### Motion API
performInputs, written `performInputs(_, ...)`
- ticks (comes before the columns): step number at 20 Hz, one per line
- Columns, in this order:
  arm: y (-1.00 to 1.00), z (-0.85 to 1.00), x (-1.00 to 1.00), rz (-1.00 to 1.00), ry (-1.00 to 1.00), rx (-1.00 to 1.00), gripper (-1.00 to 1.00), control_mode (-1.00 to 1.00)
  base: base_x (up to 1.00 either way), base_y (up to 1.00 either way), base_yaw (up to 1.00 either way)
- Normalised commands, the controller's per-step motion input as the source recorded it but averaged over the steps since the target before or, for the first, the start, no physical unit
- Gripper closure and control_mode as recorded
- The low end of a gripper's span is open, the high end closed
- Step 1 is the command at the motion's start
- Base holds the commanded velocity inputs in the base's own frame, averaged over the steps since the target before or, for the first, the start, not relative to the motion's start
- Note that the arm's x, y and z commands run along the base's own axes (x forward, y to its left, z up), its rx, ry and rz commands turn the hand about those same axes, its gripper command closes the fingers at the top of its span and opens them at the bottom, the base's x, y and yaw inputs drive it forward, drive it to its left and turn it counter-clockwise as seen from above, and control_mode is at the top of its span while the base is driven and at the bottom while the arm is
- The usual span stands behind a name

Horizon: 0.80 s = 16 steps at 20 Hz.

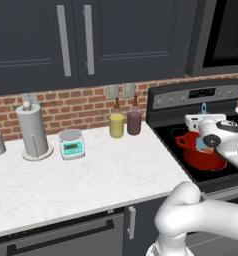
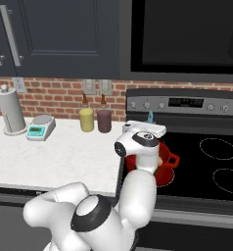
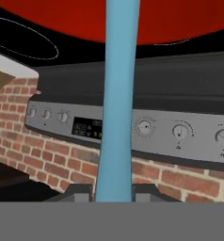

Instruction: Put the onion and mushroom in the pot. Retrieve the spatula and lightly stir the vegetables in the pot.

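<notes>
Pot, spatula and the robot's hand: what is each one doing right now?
Pot: upright on the stove, no lid, the hand over it.
Spatula: held in the gripper, reaching toward the pot.
Gripper: shut on the spatula.
Onion: something orange-brown shows at the pot by the hand, likely the onion.
Stove: burners look dark.

Two cameras sit behind the arm, one left, one right, looking forward and down. Both see the counter [image 1: 91, 170], stove [image 2: 206, 162] and pot [image 1: 203, 155]. The hand camera is very close to the spatula [image 3: 116, 94], upside down.
</notes>
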Motion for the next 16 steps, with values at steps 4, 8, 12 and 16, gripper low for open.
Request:
performInputs(4, 0.00, -0.08, 0.36, -0.05, -0.02, 0.00, 1.00, -1.00, 0.00, 0.00, 0.00)
performInputs(8, 0.00, 0.00, 0.18, -0.05, -0.06, 0.00, 1.00, -1.00, 0.00, 0.00, 0.00)
performInputs(12, -0.04, 0.00, 0.00, -0.07, -0.08, 0.00, 1.00, -1.00, 0.00, 0.00, 0.00)
performInputs(16, -0.32, 0.01, 0.00, -0.09, -0.01, 0.00, 1.00, -1.00, 0.00, 0.00, 0.00)
